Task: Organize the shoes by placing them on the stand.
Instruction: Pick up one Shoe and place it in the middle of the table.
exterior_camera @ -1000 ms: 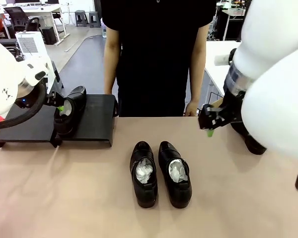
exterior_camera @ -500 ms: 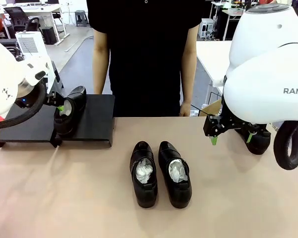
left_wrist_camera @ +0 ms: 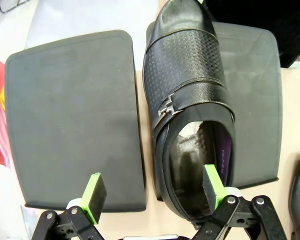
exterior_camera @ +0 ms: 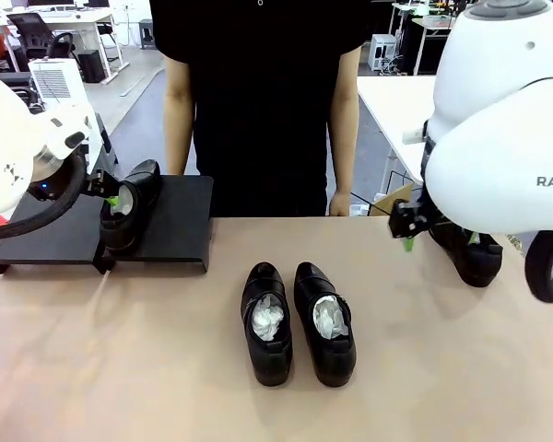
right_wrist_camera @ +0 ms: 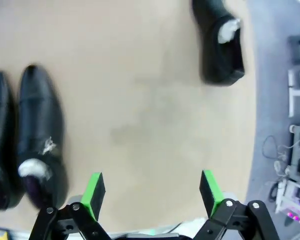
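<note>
One glossy black shoe (exterior_camera: 129,204) lies on the low black stand (exterior_camera: 180,230) at the far left. My left gripper (exterior_camera: 111,198) hangs open over its heel. In the left wrist view one pad sits inside the opening of this shoe (left_wrist_camera: 187,95) and the other over the stand's bare left panel (left_wrist_camera: 72,115), so the left gripper (left_wrist_camera: 154,189) straddles the shoe's side wall. Two shoes (exterior_camera: 265,322) (exterior_camera: 324,322) lie side by side mid-table, white paper inside. A further shoe (exterior_camera: 477,260) lies at the right, partly behind my right arm. My open right gripper (exterior_camera: 440,241) (right_wrist_camera: 152,190) hovers over bare tabletop, near that shoe (right_wrist_camera: 220,42).
A person in black (exterior_camera: 258,92) stands at the far edge, hands hanging near the table's rim. The tan tabletop (exterior_camera: 120,368) has free room at front left and front right. The right edge of the table (right_wrist_camera: 250,125) drops to grey floor.
My right arm has swung round, its gripper shifting slightly right near the right-hand shoe. The person has stepped a little to the left. The left arm has not moved.
</note>
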